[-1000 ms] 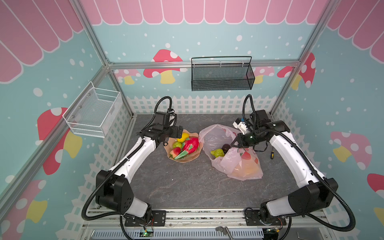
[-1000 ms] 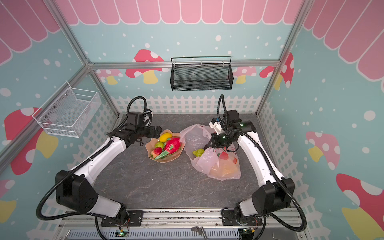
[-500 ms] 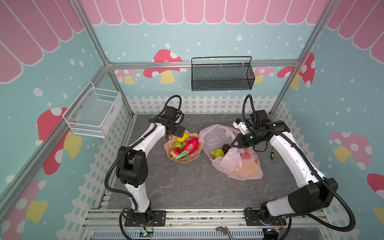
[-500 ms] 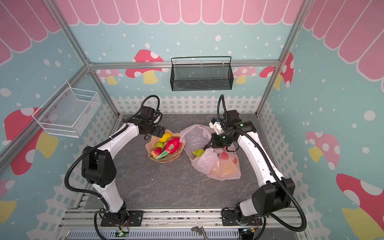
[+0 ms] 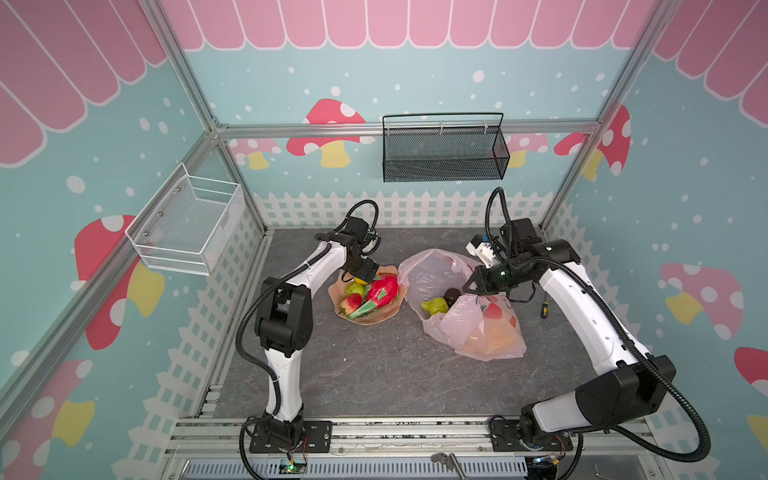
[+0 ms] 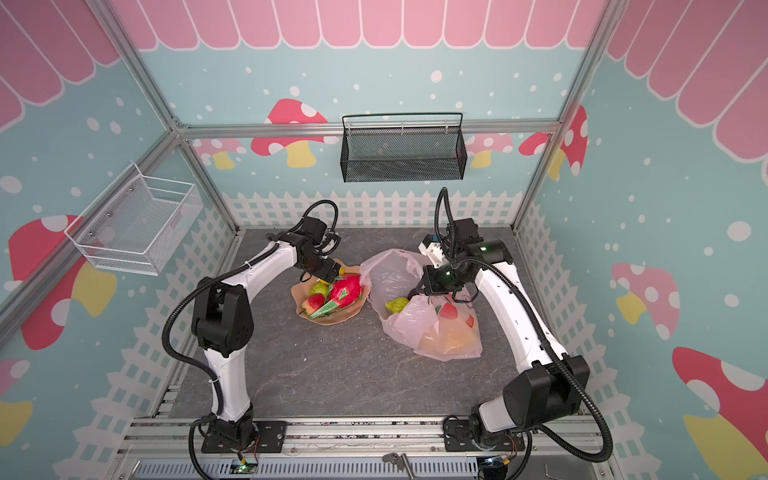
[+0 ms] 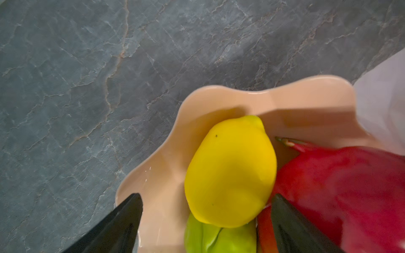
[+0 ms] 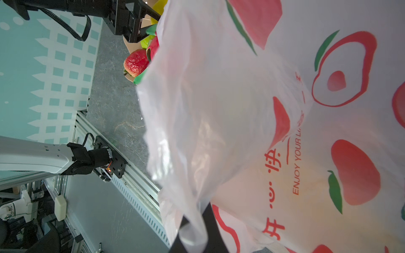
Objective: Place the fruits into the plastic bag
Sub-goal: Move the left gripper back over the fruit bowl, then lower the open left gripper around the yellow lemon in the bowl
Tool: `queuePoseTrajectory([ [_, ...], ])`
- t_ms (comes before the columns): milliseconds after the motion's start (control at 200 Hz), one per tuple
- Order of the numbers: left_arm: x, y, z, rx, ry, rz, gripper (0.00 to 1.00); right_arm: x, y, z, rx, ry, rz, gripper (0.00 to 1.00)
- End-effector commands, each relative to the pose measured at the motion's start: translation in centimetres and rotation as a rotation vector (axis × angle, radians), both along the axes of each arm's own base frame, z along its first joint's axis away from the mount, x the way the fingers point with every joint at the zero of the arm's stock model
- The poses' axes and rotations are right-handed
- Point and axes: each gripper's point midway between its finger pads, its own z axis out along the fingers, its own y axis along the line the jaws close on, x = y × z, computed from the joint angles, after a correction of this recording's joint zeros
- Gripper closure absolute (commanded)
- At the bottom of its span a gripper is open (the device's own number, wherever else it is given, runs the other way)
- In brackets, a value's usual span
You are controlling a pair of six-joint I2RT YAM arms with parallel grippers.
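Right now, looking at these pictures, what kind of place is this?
Probably a robot test booth dressed as a toy market stall, not a real shop: printed mushroom walls on an aluminium frame, robot arms bolted to a rail, glossy toy fruits beside a plastic bag.

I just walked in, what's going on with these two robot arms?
They are bagging toy fruit. The right pincer is shut on the edge of the plastic bag, holding its mouth open; a green fruit, a dark brown fruit and an orange fruit lie inside. The left pincer hangs open around the yellow fruit in the tan dish, beside the dragon fruit.
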Motion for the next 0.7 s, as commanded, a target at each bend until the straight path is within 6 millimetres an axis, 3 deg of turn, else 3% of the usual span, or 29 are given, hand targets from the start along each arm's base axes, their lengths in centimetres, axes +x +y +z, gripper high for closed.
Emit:
queuePoseTrajectory([
  [0, -0.2, -1.1, -0.5, -0.009, 0.035, -0.014, 0.1, -0.2, 0.1, 0.1, -0.011, 0.005, 0.024, 1.0],
  [695, -0.3, -1.8, -2.5, -0.056, 0.1, 0.022, 0.23, 0.0, 0.3, 0.5, -0.005, 0.004, 0.025, 1.0],
])
